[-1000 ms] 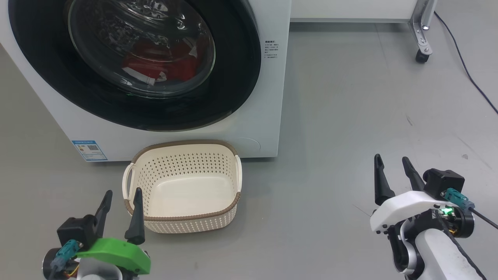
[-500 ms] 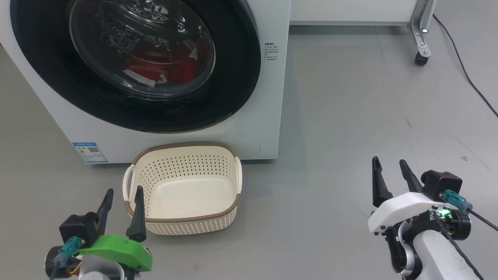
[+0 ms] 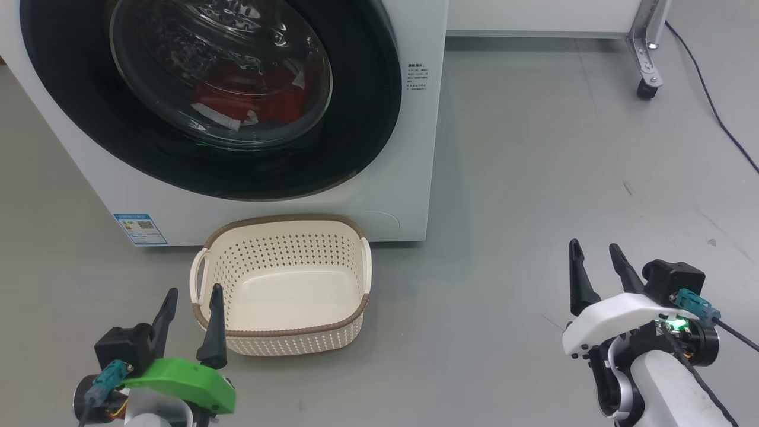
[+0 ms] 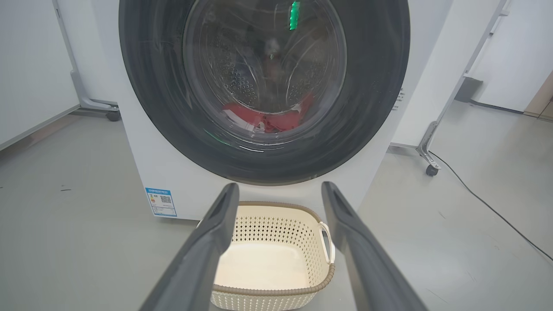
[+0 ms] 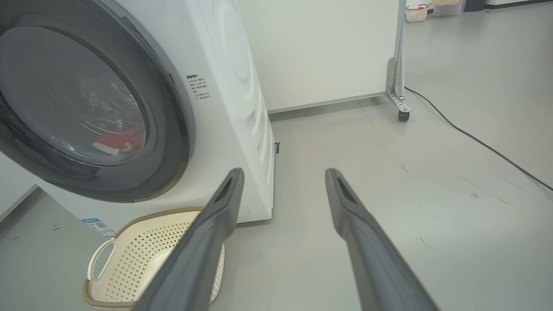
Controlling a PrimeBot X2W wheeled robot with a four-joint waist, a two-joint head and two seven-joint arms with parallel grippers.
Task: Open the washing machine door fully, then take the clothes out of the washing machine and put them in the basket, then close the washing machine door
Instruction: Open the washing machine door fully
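Shut, black-rimmed washing machine door (image 3: 367, 118) fills the upper left of the frame on the white washing machine (image 3: 415, 148). Red clothes (image 3: 261, 98) lie behind its glass. An empty basket (image 3: 284, 220) sits on the floor just below. Left gripper (image 3: 194, 290), lower left, and right gripper (image 3: 593, 246), lower right, have jaws apart, holding nothing. Door-opening seems not yet begun. Next, a gripper likely must reach the door's edge and pull.

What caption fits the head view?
Left gripper and right gripper open; empty basket below the shut door, clothes inside.
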